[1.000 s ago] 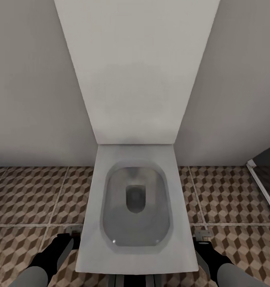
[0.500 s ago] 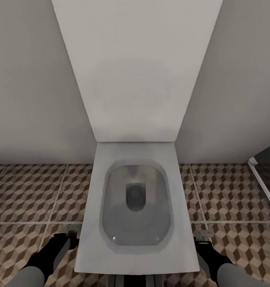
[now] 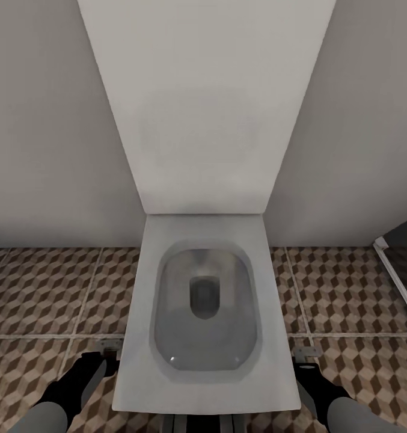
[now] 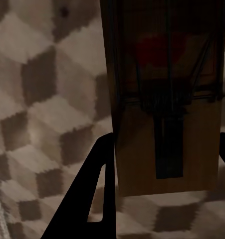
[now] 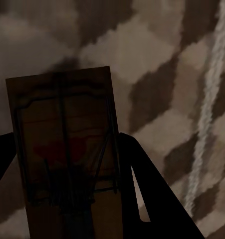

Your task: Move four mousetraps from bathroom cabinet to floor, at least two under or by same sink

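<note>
A mousetrap [image 4: 167,99] sits clamped between the left claw [image 4: 162,149] fingers; another mousetrap [image 5: 67,154] is gripped by the right claw [image 5: 67,169]. Both hang over the bathroom floor [image 3: 41,294], flanking the toilet [image 3: 203,313]. Since half a second ago nothing shifts: the robot has halted, sink unseen.

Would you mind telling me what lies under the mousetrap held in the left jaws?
Cube-patterned floor shows beside and beyond the mousetrap. The tile directly beneath the board is covered.

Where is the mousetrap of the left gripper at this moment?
In the left wrist view, the mousetrap sits between the left gripper's fingers, above the cube-pattern bathroom floor. In the head view, that gripper is low, beside the white toilet's left edge.
</note>
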`<state>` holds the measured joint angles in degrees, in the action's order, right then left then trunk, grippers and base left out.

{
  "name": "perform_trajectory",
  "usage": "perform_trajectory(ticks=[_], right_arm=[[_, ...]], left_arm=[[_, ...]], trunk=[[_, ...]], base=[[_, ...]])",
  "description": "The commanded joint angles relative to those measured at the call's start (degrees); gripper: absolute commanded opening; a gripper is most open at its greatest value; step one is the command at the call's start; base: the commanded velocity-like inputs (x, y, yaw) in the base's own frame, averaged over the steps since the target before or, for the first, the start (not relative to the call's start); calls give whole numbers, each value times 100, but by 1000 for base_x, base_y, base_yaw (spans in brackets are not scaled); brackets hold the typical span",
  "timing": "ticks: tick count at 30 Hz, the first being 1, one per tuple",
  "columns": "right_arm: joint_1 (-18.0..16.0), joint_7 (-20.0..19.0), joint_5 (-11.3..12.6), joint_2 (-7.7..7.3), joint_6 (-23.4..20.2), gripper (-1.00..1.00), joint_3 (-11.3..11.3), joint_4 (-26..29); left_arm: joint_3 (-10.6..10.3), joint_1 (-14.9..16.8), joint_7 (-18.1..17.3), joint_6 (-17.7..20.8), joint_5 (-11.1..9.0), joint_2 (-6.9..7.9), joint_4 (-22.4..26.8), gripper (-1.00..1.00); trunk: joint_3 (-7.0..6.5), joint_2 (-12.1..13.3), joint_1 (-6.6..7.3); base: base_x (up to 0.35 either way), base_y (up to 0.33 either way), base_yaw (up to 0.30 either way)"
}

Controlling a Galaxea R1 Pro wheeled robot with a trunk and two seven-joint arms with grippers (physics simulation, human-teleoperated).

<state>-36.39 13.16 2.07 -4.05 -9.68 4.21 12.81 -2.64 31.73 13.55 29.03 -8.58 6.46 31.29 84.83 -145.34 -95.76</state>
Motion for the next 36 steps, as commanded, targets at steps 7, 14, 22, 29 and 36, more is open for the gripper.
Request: perform_trajectory(ticks=[7, 14, 22, 29, 36], right_arm=[[1, 36, 39, -7, 9, -100, 45, 15], [1, 37, 41, -8, 67, -100, 45, 13], [1, 37, 48, -4, 72, -100, 45, 11], [1, 37, 48, 0, 72, -100, 45, 11], [1, 37, 48, 1, 72, -100, 45, 11]], left_arm=[[-58, 0, 42, 24, -41, -11, 6, -100], [-72, 0, 42, 24, -37, -21, 1, -100], [-79, 0, 42, 24, -30, -22, 6, -100], [-77, 0, 42, 24, -29, -22, 9, -100], [-75, 0, 42, 24, -29, -22, 0, -100]], trunk=[[4, -1, 1], [4, -1, 1], [136, -9, -15], [136, -9, -15], [136, -9, -15]], base=[[0, 0, 0], [0, 0, 0], [0, 0, 0], [0, 0, 0], [0, 0, 0]])
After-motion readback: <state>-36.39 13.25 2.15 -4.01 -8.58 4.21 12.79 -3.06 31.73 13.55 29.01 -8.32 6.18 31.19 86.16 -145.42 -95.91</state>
